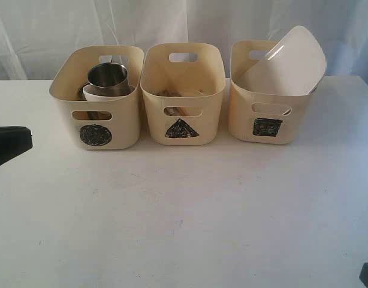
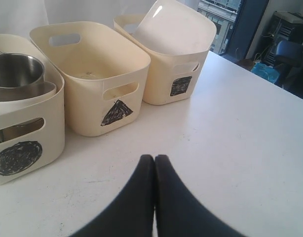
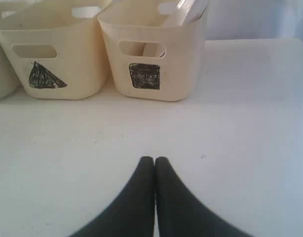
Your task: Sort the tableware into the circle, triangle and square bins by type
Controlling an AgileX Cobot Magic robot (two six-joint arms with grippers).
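White tabletop [image 1: 184,228] fills the exterior view. At upper left, the circle bin [image 1: 121,123] holds a steel mug [image 1: 107,78] over a small white bowl [image 1: 97,94]. The triangle bin [image 1: 183,75] at upper centre shows wooden chopsticks [image 1: 171,94]. At upper right, the square plate [image 1: 292,60] leans in the square bin [image 1: 244,114].

Left wrist view: the left gripper [image 2: 154,158] is pressed closed and empty above bare table.

Right wrist view: the right gripper [image 3: 154,159] is likewise closed on nothing.

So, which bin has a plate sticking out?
The square-marked bin, rightmost in the exterior view: a white plate leans out of it; the circle bin and triangle bin show none.
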